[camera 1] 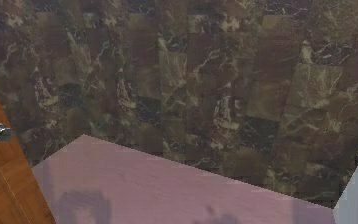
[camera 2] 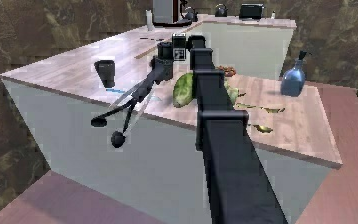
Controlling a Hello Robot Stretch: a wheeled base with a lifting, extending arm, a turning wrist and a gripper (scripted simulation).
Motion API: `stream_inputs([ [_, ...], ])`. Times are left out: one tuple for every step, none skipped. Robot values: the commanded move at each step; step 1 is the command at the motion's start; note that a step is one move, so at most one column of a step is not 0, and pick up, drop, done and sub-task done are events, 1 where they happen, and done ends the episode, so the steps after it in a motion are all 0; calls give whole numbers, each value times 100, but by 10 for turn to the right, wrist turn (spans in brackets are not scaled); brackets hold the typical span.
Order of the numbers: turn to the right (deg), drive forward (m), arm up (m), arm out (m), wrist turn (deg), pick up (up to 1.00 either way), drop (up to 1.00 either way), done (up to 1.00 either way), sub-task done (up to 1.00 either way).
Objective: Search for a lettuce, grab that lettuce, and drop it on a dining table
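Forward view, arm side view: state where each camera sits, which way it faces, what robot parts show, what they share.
Forward view: on the robot, facing ahead and down at a marble wall and door; robot's body: none.
Arm side view: on the body, facing sideways at a counter with lettuce; arm and hand show.
Shared: the marble wall.

The forward view looks down, close on a dark marble wall and floor, while the arm side view faces the near counter, sharing that wall at its left.
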Motion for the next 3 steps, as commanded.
stream_inputs([
  [0,0,0,0,450,0,0,0,0],
  [0,0,0,0,450,0,0,0,0],
  [0,0,0,0,450,0,0,0,0],
])
